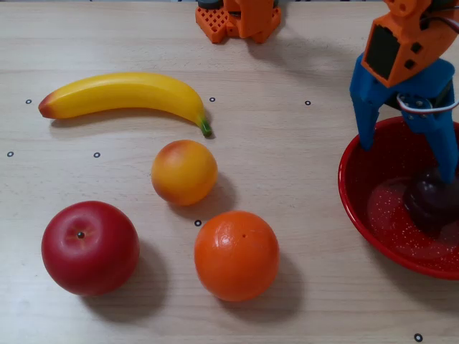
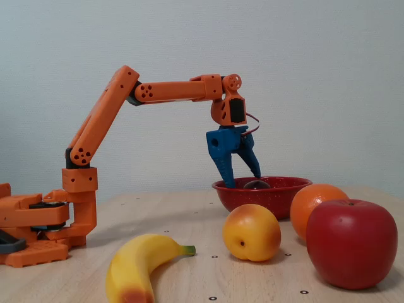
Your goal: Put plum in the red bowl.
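Observation:
The plum [image 1: 430, 203], small and dark maroon, lies loose inside the red bowl [image 1: 353, 204] at the right edge of the overhead view. In the fixed view only the plum's top [image 2: 257, 184] peeks over the bowl's rim [image 2: 265, 198]. My blue-fingered gripper [image 1: 407, 154] hangs open above the bowl's far side, its fingers spread wide, and it holds nothing. One fingertip [image 1: 449, 170] ends just above the plum, seemingly apart from it. In the fixed view the gripper [image 2: 243, 180] points down, its tips at about rim height.
Left of the bowl lie a banana [image 1: 125, 94], a yellow-orange fruit [image 1: 183, 172], an orange [image 1: 236, 255] and a red apple [image 1: 90, 247]. The arm's orange base [image 1: 240, 18] stands at the table's far edge. The bowl runs off the overhead view's right edge.

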